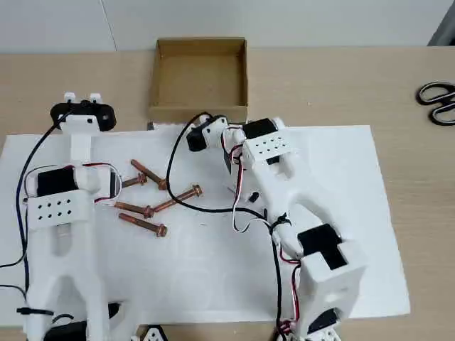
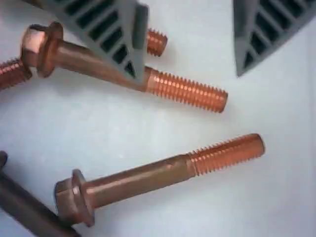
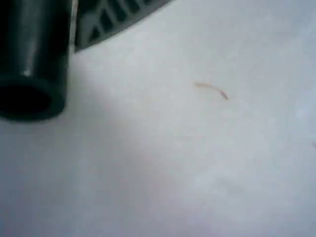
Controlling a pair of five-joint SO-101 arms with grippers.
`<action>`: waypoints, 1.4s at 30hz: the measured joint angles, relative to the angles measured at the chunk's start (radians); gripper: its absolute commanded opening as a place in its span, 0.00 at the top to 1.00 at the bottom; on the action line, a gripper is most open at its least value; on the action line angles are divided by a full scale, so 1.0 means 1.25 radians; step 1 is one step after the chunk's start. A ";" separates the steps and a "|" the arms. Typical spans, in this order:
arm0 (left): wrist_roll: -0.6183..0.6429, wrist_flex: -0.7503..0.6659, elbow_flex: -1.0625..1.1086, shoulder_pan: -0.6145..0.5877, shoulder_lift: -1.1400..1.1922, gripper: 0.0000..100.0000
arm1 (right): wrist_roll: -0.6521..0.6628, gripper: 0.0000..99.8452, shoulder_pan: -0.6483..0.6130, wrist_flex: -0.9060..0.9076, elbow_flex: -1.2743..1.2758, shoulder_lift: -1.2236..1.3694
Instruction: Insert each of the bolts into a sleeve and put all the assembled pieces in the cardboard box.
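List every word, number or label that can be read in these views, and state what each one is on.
None: no readable text, number or label shows on the cardboard box, the copper bolts, the black sleeve or the white sheet.

High cam hangs over the tabletop (image 1: 412,163), looking down from the arms' base end toward the box (image 1: 199,112) at the far side. It's far enough off to catch both arms and the whole sheet (image 1: 334,185). Left wrist cam sits right down by the sheet (image 2: 148,128), peering between its pincer (image 2: 190,74) fingers (image 2: 108,29) at the bolts (image 2: 148,180), the same bolts (image 1: 142,224) the high cam sees. Right wrist cam is closer yet, nearly on the sheet (image 3: 197,148), with a sleeve (image 3: 34,59) close up.
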 measured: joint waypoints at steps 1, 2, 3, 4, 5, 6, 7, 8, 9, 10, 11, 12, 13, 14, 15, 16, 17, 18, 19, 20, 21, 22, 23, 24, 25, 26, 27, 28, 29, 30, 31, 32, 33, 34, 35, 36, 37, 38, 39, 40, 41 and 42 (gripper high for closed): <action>0.000 0.000 0.000 0.000 0.000 0.88 | 0.000 0.87 0.000 0.000 0.000 0.002; 0.000 0.000 0.000 0.000 0.000 0.88 | 0.000 0.87 0.000 0.000 0.000 0.007; 0.000 0.000 0.000 0.000 0.000 0.88 | 0.002 0.87 0.000 -0.002 -0.002 0.016; 0.000 0.000 0.000 0.000 0.000 0.88 | 0.002 0.87 0.000 -0.009 -0.002 0.025; 0.000 0.000 0.000 0.000 0.000 0.88 | 0.005 0.87 0.000 -0.014 -0.002 0.032; 0.000 0.000 0.000 0.000 0.000 0.88 | 0.011 0.87 0.001 -0.015 -0.002 0.041; 0.000 0.000 0.000 0.000 0.000 0.88 | 0.016 0.87 0.001 -0.016 -0.004 0.049; 0.000 0.000 0.000 0.000 0.000 0.88 | 0.020 0.88 0.001 -0.017 -0.009 0.056; 0.000 0.000 0.004 0.000 0.000 0.88 | 0.021 0.88 0.002 -0.018 -0.011 0.061; 0.000 0.000 0.010 0.000 0.000 0.88 | 0.022 0.90 0.002 -0.018 -0.012 0.065; 0.000 0.000 0.016 0.000 0.000 0.88 | 0.022 0.93 0.002 -0.018 -0.012 0.068; 0.000 0.000 0.023 0.000 0.000 0.88 | 0.022 0.97 0.002 -0.018 -0.015 0.068; 0.000 0.000 0.027 0.000 0.000 0.88 | 0.022 1.00 0.004 -0.018 -0.016 0.068; 0.000 0.000 0.033 0.000 0.000 0.88 | 0.022 0.99 0.005 -0.018 -0.020 0.069; 0.000 0.000 0.037 0.000 0.000 0.88 | 0.022 0.99 0.006 -0.020 -0.020 0.069; 0.000 0.000 0.041 0.000 0.000 0.88 | 0.022 0.99 0.006 -0.020 -0.022 0.069; 0.000 0.000 0.041 0.000 0.000 0.88 | 0.022 0.99 0.006 -0.020 -0.022 0.069; 0.000 0.000 0.041 0.000 0.000 0.88 | 0.022 0.99 0.006 -0.018 -0.023 0.069; 0.000 0.000 0.041 0.000 0.000 0.88 | 0.022 0.99 0.006 -0.012 -0.023 0.065; 0.000 0.000 0.041 0.000 0.000 0.88 | 0.022 0.99 0.006 -0.005 -0.023 0.056; 0.000 0.009 0.038 0.000 0.000 0.88 | 0.021 0.99 0.006 0.004 -0.022 0.044; 0.000 0.023 0.028 0.000 0.000 0.88 | 0.020 0.99 0.004 0.020 -0.021 0.028; 0.000 0.041 0.015 0.000 0.000 0.88 | 0.011 0.99 0.001 0.031 -0.021 0.006; 0.000 0.059 -0.002 0.000 0.000 0.88 | 0.000 0.99 0.000 0.039 -0.021 -0.025; 0.000 0.079 -0.025 0.000 0.001 0.88 | -0.010 0.99 0.001 0.050 -0.021 -0.058; 0.000 0.099 -0.048 0.000 0.002 0.88 | -0.017 0.99 0.004 0.064 -0.021 -0.092; 0.004 0.120 -0.074 0.004 0.002 0.88 | -0.026 0.99 0.004 0.079 -0.021 -0.122; 0.004 0.141 -0.097 0.012 0.002 0.88 | -0.034 0.99 0.007 0.095 -0.021 -0.146; 0.000 0.160 -0.122 0.022 0.002 0.88 | -0.043 0.99 0.014 0.110 -0.021 -0.167; 0.004 0.178 -0.145 0.034 0.004 0.88 | -0.053 0.99 0.023 0.126 -0.021 -0.183; 0.001 0.195 -0.167 0.048 0.010 0.88 | -0.064 0.99 0.039 0.141 -0.021 -0.196; -0.001 0.214 -0.190 0.063 0.021 0.88 | -0.075 0.99 0.055 0.155 -0.021 -0.206; 0.002 0.234 -0.216 0.079 0.041 0.88 | -0.086 0.99 0.074 0.167 -0.021 -0.216; -0.002 0.258 -0.242 0.093 0.066 0.88 | -0.096 0.99 0.095 0.178 -0.021 -0.222; -0.002 0.280 -0.269 0.108 0.097 0.88 | -0.104 0.99 0.117 0.189 -0.021 -0.227; -0.004 0.301 -0.298 0.120 0.134 0.88 | -0.112 0.99 0.139 0.199 -0.021 -0.233; -0.011 0.320 -0.330 0.129 0.174 0.88 | -0.117 0.99 0.160 0.211 -0.021 -0.238; -0.032 0.341 -0.361 0.136 0.220 0.88 | -0.119 0.99 0.182 0.220 -0.021 -0.245; -0.059 0.358 -0.390 0.144 0.266 0.88 | -0.119 0.99 0.203 0.228 -0.021 -0.253; -0.090 0.372 -0.419 0.151 0.308 0.88 | -0.120 0.99 0.222 0.236 -0.021 -0.261; -0.118 0.378 -0.447 0.158 0.349 0.88 | -0.120 0.99 0.242 0.244 -0.021 -0.271; -0.140 0.379 -0.471 0.164 0.385 0.88 | -0.120 0.99 0.261 0.249 -0.021 -0.284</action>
